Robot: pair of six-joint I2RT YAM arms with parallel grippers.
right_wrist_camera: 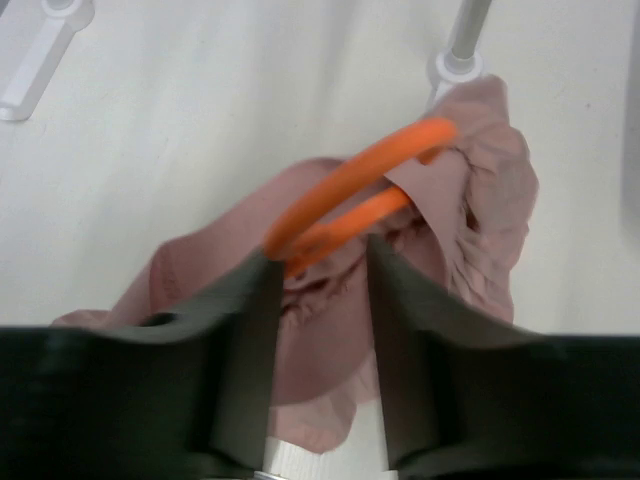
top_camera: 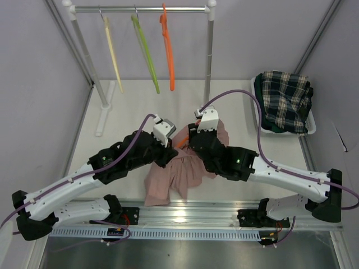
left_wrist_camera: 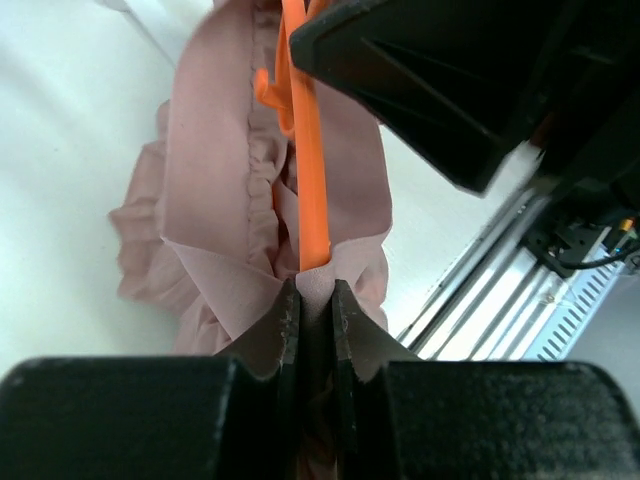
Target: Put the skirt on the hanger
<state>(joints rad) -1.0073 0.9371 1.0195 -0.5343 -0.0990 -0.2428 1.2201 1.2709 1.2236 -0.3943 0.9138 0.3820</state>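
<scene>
The pink skirt [top_camera: 168, 179] is held up off the table between my two arms, with an orange hanger [top_camera: 182, 140] poking out of its top. In the left wrist view my left gripper [left_wrist_camera: 315, 290] is shut on a fold of the skirt [left_wrist_camera: 210, 200], and the hanger [left_wrist_camera: 312, 180] runs straight up from the jaws along the gathered waistband. In the right wrist view my right gripper [right_wrist_camera: 318, 260] stands open over the skirt [right_wrist_camera: 470, 200]. The looped end of the hanger [right_wrist_camera: 360, 170] sits at its left fingertip. From above, both sets of fingertips are hidden.
A clothes rack [top_camera: 140, 9] stands at the back with a cream hanger [top_camera: 113, 53], a green one [top_camera: 147, 50] and an orange one [top_camera: 168, 50]. Its right post [top_camera: 208, 56] rises just behind the skirt. A white basket [top_camera: 311, 126] holds a plaid garment [top_camera: 283, 101] at the right.
</scene>
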